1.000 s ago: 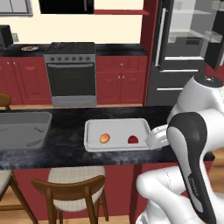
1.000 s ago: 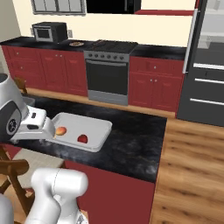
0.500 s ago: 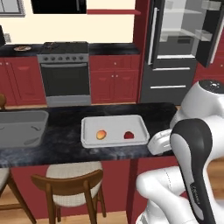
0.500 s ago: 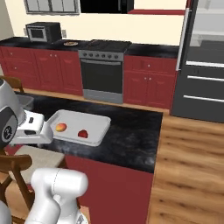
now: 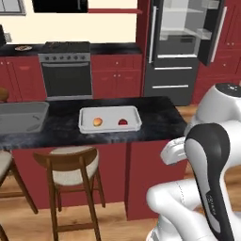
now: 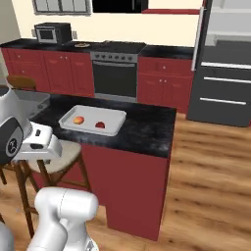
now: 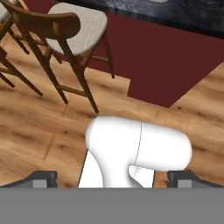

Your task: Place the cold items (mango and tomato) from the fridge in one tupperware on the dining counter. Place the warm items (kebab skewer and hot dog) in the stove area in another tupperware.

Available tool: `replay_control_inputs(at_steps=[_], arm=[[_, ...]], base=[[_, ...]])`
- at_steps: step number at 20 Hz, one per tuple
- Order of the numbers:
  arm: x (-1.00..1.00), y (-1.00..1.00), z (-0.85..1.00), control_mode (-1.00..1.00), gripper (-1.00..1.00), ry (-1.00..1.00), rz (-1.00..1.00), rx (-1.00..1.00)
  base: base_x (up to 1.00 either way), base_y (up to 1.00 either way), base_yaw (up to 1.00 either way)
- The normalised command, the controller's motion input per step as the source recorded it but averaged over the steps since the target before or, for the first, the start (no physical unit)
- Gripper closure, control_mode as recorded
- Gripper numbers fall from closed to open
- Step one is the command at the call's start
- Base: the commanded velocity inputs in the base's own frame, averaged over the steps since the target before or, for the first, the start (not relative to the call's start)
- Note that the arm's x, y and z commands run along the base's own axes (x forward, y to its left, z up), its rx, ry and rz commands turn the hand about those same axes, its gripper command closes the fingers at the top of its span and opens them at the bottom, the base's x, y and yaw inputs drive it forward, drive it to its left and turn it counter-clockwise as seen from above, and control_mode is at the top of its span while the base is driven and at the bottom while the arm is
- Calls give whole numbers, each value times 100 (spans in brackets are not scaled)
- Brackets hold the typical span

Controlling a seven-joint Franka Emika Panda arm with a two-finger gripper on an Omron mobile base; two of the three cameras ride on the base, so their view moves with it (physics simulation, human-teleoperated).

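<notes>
On your dark dining counter [image 5: 155, 117], the tupperware [image 5: 109, 119] holds mango [image 5: 97, 122] and tomato [image 5: 123, 122]; your gripper [image 7: 111, 179] is spread, empty, aimed floorward, with the stove [image 5: 66, 47] beyond the counter.

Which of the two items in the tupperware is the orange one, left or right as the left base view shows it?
The left one: the mango is orange-yellow. The tomato to its right in the white tupperware is dark red.
</notes>
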Motion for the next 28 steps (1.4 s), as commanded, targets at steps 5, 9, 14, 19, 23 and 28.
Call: replay_control_inputs(at_steps=[5,9,14,19,23,28], arm=[[0,0,0,100,-100,0,0,0],[0,0,0,100,-100,0,0,0],[0,0,0,100,-100,0,0,0],[0,0,0,100,-100,0,0,0],[0,0,0,100,-100,0,0,0],[0,0,0,100,-100,0,0,0]], base=[[-93,100,0],[-81,100,0],[-57,100,0],[-9,100,0],[6,100,0],[24,100,0]])
